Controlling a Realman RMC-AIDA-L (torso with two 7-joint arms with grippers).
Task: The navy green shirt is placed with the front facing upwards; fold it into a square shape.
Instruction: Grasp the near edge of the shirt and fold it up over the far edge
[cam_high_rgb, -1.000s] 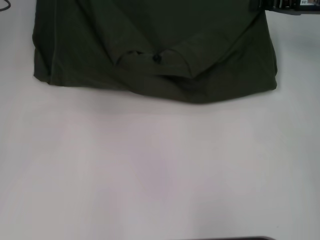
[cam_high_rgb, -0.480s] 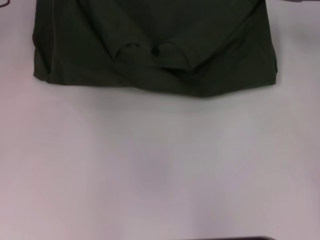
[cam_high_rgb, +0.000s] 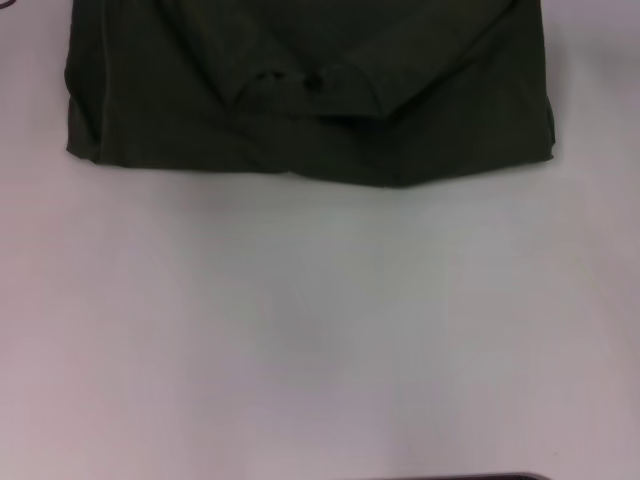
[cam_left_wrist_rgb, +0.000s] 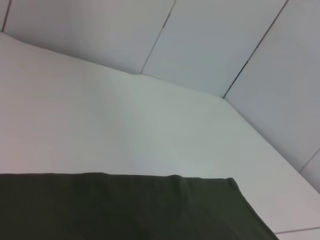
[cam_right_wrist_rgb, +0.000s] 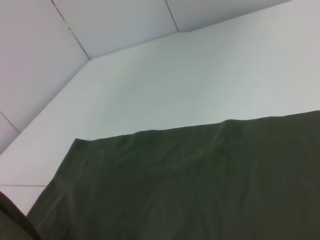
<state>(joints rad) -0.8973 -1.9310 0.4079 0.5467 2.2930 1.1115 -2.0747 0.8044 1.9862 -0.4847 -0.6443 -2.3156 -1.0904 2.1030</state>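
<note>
The navy green shirt lies folded at the far end of the white table, running out of the head view's top edge. Its ribbed collar curves across the folded layers near the front edge, with a small black tag inside it. The near edge sags lowest right of centre. The left wrist view shows a flat dark edge of the shirt against the table. In the right wrist view a wider stretch of the shirt shows, with one corner. Neither gripper appears in any view.
White table surface fills the near half of the head view. A dark strip sits at the bottom edge. Pale wall panels rise behind the table's far side in both wrist views.
The shirt's near edge has slid away from me, toward the top of the head view. The dark gripper part at the top right a second ago has left the view.
</note>
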